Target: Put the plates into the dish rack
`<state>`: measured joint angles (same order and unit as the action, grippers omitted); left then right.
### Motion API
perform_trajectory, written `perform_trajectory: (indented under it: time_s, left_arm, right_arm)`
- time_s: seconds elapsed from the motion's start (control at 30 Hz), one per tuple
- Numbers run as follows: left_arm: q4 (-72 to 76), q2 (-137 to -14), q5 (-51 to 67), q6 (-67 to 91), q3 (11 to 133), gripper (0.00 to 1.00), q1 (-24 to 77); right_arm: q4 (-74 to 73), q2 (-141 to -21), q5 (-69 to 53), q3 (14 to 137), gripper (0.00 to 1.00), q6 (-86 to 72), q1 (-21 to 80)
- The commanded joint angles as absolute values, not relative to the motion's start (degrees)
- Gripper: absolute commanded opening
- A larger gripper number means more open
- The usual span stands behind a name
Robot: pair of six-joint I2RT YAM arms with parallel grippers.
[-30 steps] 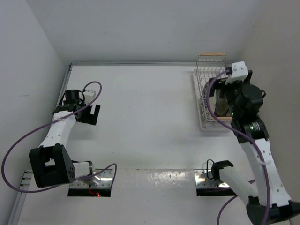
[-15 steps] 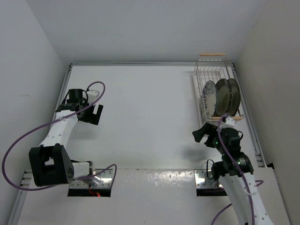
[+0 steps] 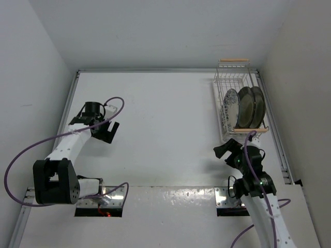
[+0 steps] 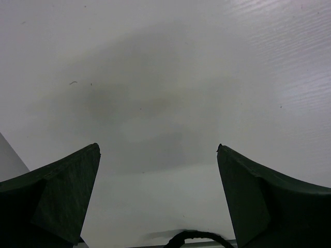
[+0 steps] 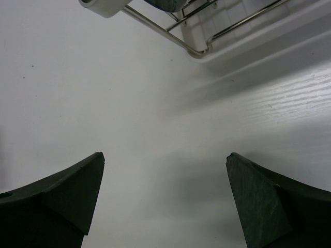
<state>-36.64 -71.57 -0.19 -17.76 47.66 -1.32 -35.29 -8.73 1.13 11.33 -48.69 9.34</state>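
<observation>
Plates [image 3: 243, 107] overlap in the dish rack [image 3: 234, 77] (rims partly hidden).

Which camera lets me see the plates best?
The top external view: all three plates stand on edge, side by side, in the dish rack. The right wrist view catches only a corner of the dish rack; the left wrist view shows just the table, no plates.

The white table [image 3: 165, 119] carries the dish rack [image 3: 231, 82] — set lengthwise in its far right corner.
</observation>
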Motion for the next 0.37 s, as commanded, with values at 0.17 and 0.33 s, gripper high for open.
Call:
perform_trajectory:
  time_s: [0.17, 0.33]
  left_arm:
    - [-35.2, -71.5, -1.4, -18.3, 46.8, 1.00, -0.5]
    - [-34.7, -71.5, -1.4, -18.3, 46.8, 1.00, -0.5]
  right_arm:
    - [-34.2, -9.8, 2.5, 12.2, 1.00, -49.8, 9.3]
    - [-34.6, -10.3, 2.9, 12.6, 1.00, -50.4, 9.2]
